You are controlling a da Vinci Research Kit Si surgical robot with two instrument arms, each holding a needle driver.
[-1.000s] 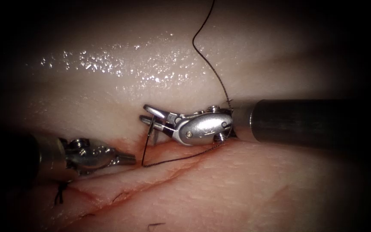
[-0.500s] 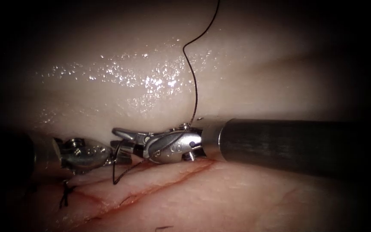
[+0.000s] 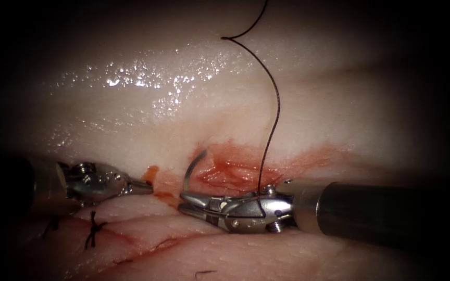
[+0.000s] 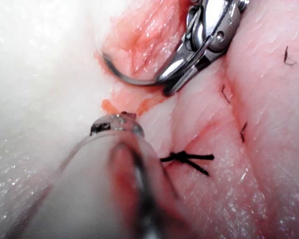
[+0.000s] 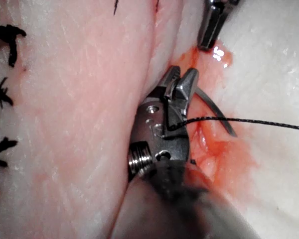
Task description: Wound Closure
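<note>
1. One needle [image 3: 192,167], gripped near its swaged end by the right tool [image 3: 191,200], jaws closed; tip at the tissue on the cut's far edge.
2. Thread [image 3: 272,112] drapes the tool: could snag.
3. Left tool [image 3: 144,186], left of the cut: jaws look closed, empty.

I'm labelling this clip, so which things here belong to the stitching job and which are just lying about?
In use:
right hand, shut on the curved steel needle near one end
black thread
left hand, holding nothing
pale pork tissue with its reddened open cut

Lying about:
finished black knots
loose cut thread end
</note>
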